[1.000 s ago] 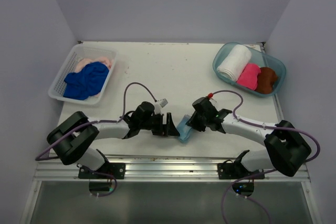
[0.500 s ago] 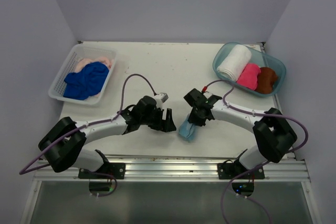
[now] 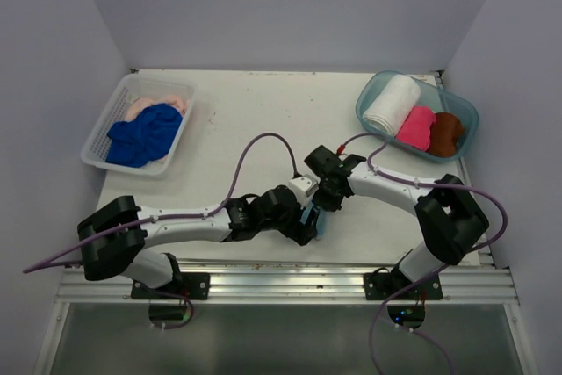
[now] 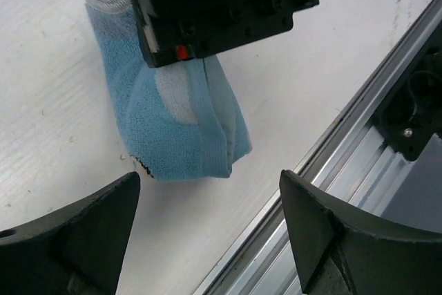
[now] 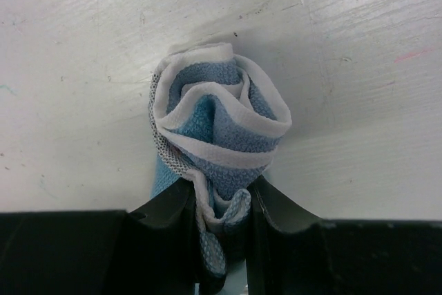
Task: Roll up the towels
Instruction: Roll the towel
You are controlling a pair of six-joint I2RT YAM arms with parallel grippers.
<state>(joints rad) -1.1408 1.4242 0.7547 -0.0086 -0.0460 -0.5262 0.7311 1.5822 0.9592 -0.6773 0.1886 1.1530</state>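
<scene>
Near front rail [image 4: 349, 146], blue towel [image 4: 186, 136], top hidden by right jaws

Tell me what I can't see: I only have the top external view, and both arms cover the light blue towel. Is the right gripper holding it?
Observer: Yes. In the right wrist view the right gripper is clamped on the rolled light blue towel.
Operator: Is the roll holding together?
Observer: Its end shows loose, gaping folds of blue layers with white edging.
Operator: And the left gripper?
Observer: In the left wrist view the left gripper has its jaws wide open, with the towel just ahead of them, ungripped.
</scene>
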